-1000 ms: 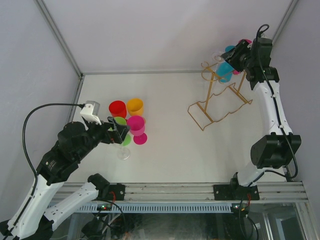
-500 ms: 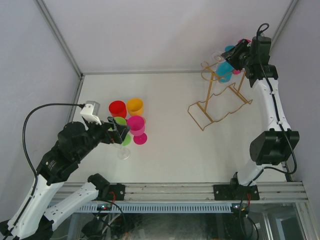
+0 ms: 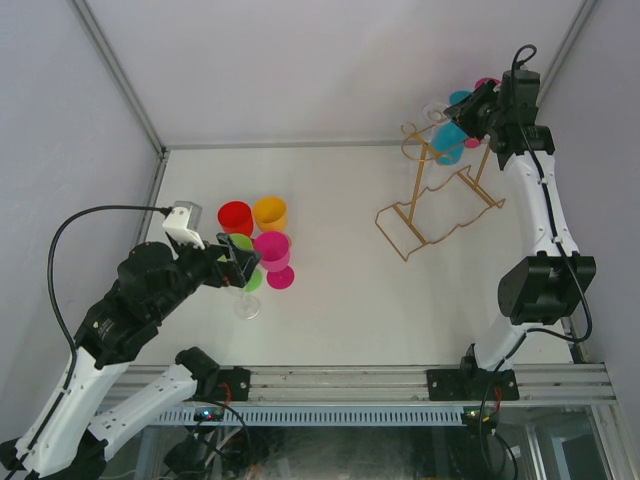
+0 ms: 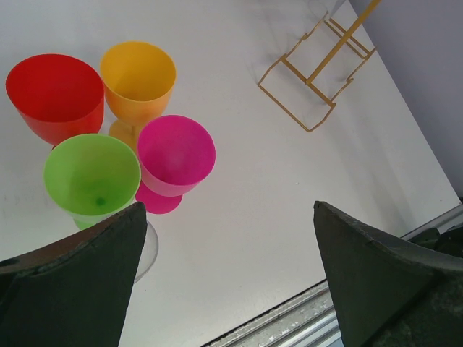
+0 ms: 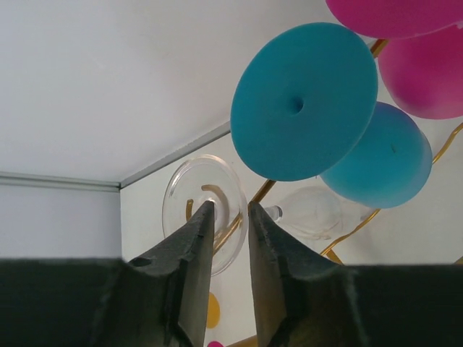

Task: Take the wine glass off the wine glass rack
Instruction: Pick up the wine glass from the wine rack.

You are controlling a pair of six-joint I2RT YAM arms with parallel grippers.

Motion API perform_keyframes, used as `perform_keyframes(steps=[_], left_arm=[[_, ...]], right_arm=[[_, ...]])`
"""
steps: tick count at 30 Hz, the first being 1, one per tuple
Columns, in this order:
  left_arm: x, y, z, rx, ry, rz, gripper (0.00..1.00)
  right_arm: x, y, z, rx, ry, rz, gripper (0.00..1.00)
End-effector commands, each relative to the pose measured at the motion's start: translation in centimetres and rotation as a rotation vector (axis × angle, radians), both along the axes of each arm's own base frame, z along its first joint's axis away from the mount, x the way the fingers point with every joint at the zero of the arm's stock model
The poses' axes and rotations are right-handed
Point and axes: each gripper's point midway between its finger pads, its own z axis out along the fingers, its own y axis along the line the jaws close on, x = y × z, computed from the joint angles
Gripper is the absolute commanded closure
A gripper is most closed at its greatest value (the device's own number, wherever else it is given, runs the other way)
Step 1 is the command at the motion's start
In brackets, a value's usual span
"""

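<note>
Right gripper (image 5: 230, 211), jaws drawn to a narrow slot, meets the foot of the clear wine glass (image 5: 187, 186) hanging bowl-down atop the gold wire rack (image 4: 340, 43), its long axis running away from the fingertips; a grip cannot be confirmed. The wide-open left gripper (image 4: 228, 210) hangs far across the table (image 3: 340, 300)

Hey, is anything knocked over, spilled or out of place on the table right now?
Nothing stands out. The red glass, orange glass, pink glass and green glass stand upright in a tight cluster, and the wine glass rack sits on its base, the teal glass and others hanging upside down.
</note>
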Motion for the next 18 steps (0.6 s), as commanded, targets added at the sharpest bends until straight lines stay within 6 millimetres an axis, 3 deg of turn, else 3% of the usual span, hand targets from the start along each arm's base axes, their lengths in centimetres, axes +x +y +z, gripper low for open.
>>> perform_keyframes(steps=[1, 5, 10, 18], left_arm=[[0.1, -0.4, 0.0, -0.01, -0.003, -0.013, 0.0], [0.2, -0.5, 0.1, -0.011, -0.003, -0.016, 0.0], [0.2, -0.6, 0.0, -0.011, 0.0, -0.017, 0.0], [0.3, -0.7, -0.5, -0.005, 0.011, -0.02, 0.0]], right_arm=[[-0.2, 0.3, 2.4, 0.03, -0.063, -0.008, 0.77], [-0.5, 1.0, 2.9, 0.08, -0.088, 0.011, 0.86], [-0.6, 1.0, 3.1, 0.134, -0.1, 0.007, 0.84], [-0.5, 0.7, 1.7, 0.225, -0.086, -0.01, 0.85]])
